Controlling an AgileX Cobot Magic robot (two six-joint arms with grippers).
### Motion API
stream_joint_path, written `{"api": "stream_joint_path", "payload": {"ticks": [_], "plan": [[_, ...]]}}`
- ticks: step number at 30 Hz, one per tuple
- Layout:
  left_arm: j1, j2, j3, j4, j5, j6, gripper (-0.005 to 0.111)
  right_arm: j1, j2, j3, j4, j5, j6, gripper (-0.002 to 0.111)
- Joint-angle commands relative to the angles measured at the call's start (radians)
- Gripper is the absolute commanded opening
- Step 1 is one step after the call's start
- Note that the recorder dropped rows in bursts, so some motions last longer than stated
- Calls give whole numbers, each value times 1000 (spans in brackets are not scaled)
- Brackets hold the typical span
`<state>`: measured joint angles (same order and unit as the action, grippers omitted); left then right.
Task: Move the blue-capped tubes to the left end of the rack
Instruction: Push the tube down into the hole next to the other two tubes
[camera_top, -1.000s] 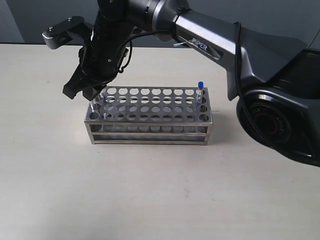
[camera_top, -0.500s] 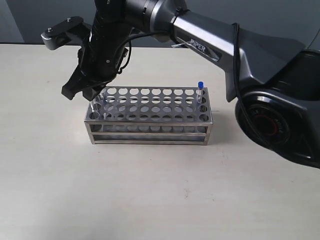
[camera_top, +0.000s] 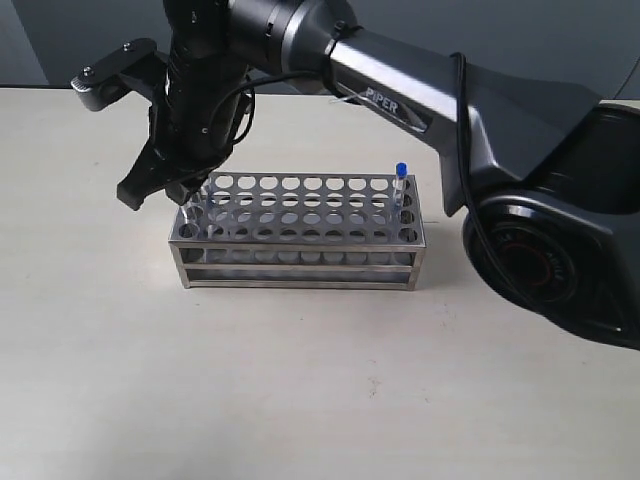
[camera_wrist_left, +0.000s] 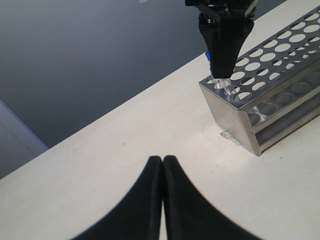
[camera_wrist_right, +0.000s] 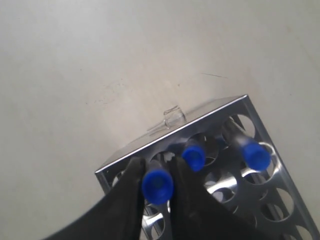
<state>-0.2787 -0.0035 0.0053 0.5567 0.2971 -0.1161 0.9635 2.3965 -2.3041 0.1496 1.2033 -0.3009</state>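
The grey metal rack (camera_top: 300, 270) stands on the table. My right gripper (camera_top: 188, 192) reaches across to its left end and is shut on a blue-capped tube (camera_wrist_right: 157, 186), gripping just below the cap. In the left wrist view the clear body of that tube (camera_wrist_left: 223, 86) dips into the hole next to a corner hole of the rack (camera_wrist_left: 240, 120). Two more blue-capped tubes (camera_wrist_right: 193, 156) (camera_wrist_right: 256, 155) stand in holes right beside it. Another blue-capped tube (camera_top: 400, 184) stands at the rack's far right end. My left gripper (camera_wrist_left: 162, 159) is shut and empty, over the table, apart from the rack.
The right arm's dark links (camera_top: 420, 90) stretch over the back of the rack, and its base (camera_top: 560, 250) sits at the right. Bare table (camera_top: 300, 400) lies in front of the rack. A dark wall (camera_wrist_left: 75, 60) runs behind the table edge.
The right gripper with its tube has stayed over the rack's left end. The rack and the far-right tube have not moved.
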Motion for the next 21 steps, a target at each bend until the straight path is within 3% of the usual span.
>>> {"api": "stream_joint_path", "payload": {"ticks": [1,13,19,21], "plan": [[-4,3,-5,2,-6,-5,1,3,41,15,22,18,11,-1],[-4,3,-5,2,-6,-5,1,3,62,15,65,18,11,1],[-4,3,-5,-4,-4,-5,1,3,60,15,65,18,11,30],[-4,3,-5,-4,-4,-5,1,3,56,15,65,18,11,34]]}}
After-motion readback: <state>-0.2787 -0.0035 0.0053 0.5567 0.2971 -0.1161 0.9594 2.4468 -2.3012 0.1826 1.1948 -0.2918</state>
